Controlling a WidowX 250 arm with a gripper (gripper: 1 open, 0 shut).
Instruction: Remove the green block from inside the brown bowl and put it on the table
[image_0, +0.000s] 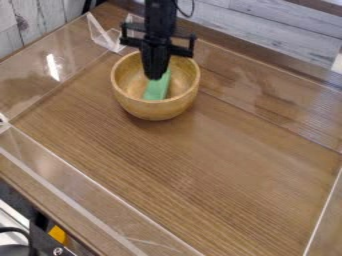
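Observation:
A light tan brown bowl (150, 98) sits on the dark wood-grain table (227, 160) toward the back left. Inside it lies the green block (160, 89), a flat bar leaning along the bowl's inner slope. My black gripper (156, 74) hangs straight down from above with its fingertips inside the bowl, at the upper end of the green block and covering it. Its fingers look pressed together, shut, with nothing visibly held between them. Whether the tips touch the block I cannot tell.
Clear plastic walls (54, 60) line the table's edges, with a folded clear piece (110, 35) behind the bowl at the back left. A white plank wall runs behind. Bare wood stretches in front and right of the bowl.

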